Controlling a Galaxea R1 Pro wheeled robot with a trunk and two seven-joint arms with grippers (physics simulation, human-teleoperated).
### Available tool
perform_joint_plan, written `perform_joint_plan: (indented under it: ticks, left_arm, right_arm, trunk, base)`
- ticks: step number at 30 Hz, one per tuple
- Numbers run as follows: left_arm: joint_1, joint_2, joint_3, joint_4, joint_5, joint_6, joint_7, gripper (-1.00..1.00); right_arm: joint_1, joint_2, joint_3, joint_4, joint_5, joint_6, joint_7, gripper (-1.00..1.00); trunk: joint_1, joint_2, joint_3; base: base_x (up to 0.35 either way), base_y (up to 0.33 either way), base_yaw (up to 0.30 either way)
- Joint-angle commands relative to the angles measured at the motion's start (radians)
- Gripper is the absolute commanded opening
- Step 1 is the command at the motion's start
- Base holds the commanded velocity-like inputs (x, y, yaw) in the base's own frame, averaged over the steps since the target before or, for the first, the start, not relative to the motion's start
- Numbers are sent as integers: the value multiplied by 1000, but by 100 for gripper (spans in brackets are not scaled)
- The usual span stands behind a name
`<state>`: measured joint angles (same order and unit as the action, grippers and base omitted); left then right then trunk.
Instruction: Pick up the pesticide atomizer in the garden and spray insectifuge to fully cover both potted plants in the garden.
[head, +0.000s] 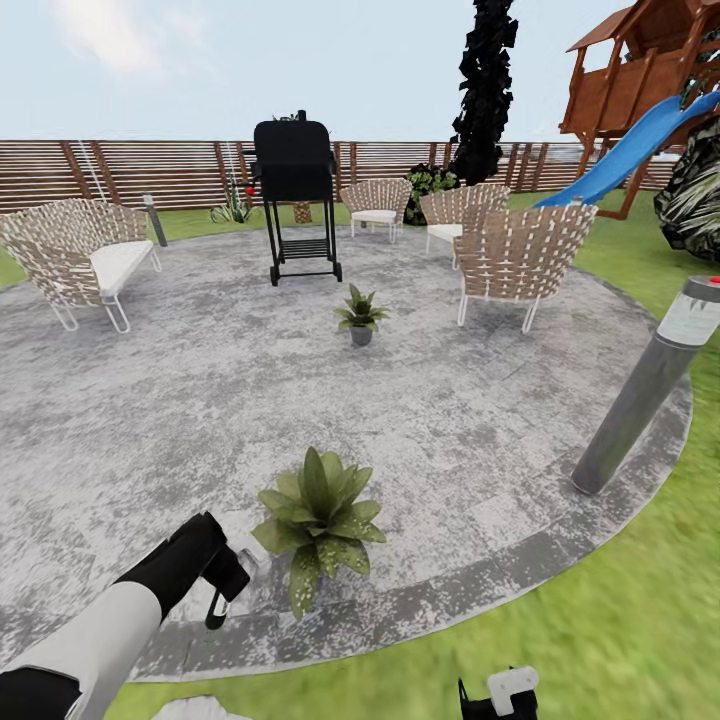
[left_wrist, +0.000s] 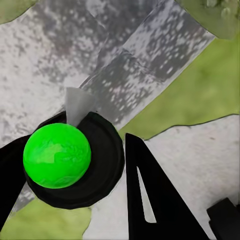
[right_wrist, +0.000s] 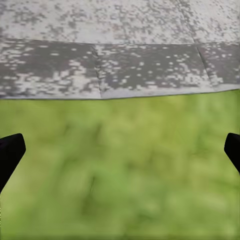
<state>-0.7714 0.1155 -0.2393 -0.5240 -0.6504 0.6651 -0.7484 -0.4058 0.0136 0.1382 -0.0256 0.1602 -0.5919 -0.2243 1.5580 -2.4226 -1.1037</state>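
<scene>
My left gripper (head: 226, 580) hangs low over the patio's near edge, shut on the pesticide atomizer (head: 245, 567). The left wrist view looks at the atomizer (left_wrist: 75, 150) from behind: a round dark base with a bright green ball on it and a pale tip past it, black fingers (left_wrist: 150, 200) on both sides. The tip points at the near potted plant (head: 320, 525), just right of the gripper. The far potted plant (head: 360, 316) stands mid-patio. My right gripper (right_wrist: 120, 150) is open over grass, and its housing (head: 500, 695) shows at the head view's bottom edge.
A black grill (head: 296, 195) stands behind the far plant. Wicker chairs (head: 520, 262) ring the round paved patio (head: 150, 400), with a wicker sofa (head: 80, 258) at left. A grey lamp post (head: 645, 395) leans at right. Behind run a slatted fence (head: 150, 170) and a blue slide (head: 625, 155).
</scene>
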Motion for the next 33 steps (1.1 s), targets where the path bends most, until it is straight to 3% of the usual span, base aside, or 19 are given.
perform_joint_plan:
  ticks: [1, 3, 7, 9, 21, 26, 30, 33]
  left_arm:
    - [0, 1, -3, -12, -9, 3, -8, -100]
    - [0, -1, 6, -42, -9, 7, -8, -100]
    - [0, -5, 97, -72, -10, 10, -6, -100]
    - [0, -6, 120, -75, -11, 10, -5, -100]
    - [10, 3, 117, -63, -26, 7, -3, -100]
    - [29, 35, 113, -61, -27, 2, -5, -100]
    - [30, 27, 95, -77, -20, 1, -5, -100]
    - [29, -2, 94, -131, -16, 7, -5, -100]
  right_arm:
    - [-1, 0, 6, 1, 7, 0, -10, 100]
    - [-1, 0, 6, 1, 7, 0, -10, 100]
    - [-1, 0, 6, 1, 7, 0, -10, 100]
    - [-1, 0, 6, 2, 7, 0, -10, 100]
    - [-1, 0, 6, 1, 7, 0, -10, 100]
    - [-1, 0, 6, 2, 7, 0, -10, 100]
    - [-1, 0, 6, 2, 7, 0, -10, 100]
    - [-1, 0, 6, 2, 7, 0, -10, 100]
  trunk:
    - [0, 0, -1]
    - [0, 0, -1]
    - [0, 0, -1]
    - [0, 0, -1]
    - [0, 0, -1]
    - [0, 0, -1]
    - [0, 0, -1]
    - [0, 0, -1]
  base:
    - [0, 0, 0]
    - [0, 0, 0]
    - [0, 0, 0]
    - [33, 0, 0]
    - [84, 0, 0]
    - [0, 0, 0]
    - [0, 0, 0]
    - [0, 0, 0]
